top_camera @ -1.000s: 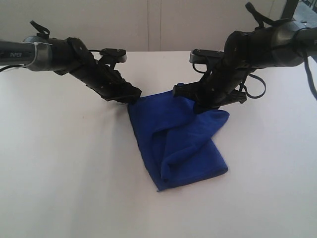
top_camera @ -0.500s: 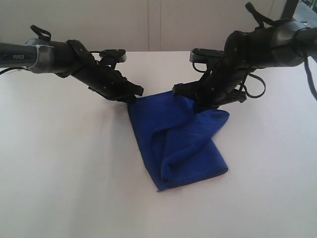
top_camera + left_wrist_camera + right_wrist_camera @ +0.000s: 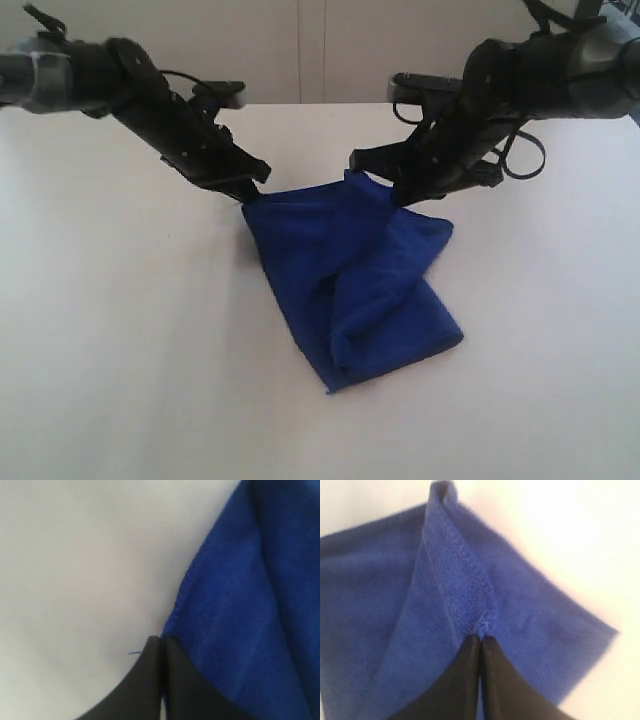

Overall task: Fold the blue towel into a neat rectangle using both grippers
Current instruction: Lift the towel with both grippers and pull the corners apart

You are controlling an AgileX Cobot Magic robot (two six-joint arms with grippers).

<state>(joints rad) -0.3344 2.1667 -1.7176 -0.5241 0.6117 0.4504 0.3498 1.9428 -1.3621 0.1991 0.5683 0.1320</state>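
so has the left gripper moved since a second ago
Yes. Against the table's far edge in the exterior view, the left gripper has risen a little, and its jaws have shut on a corner of the blue towel.

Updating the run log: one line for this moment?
left gripper: shut on blue towel corner; right gripper: shut on its edge; rest lies on table

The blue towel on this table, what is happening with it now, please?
A robot is lifting the blue towel on the white table. The left pincer is shut on the towel's back left corner, as the exterior view shows it. The right pincer is shut on a pinched ridge of the back edge. That edge looks slightly raised between them. The front part lies on the table, doubled over but uneven, not yet a neat rectangle.
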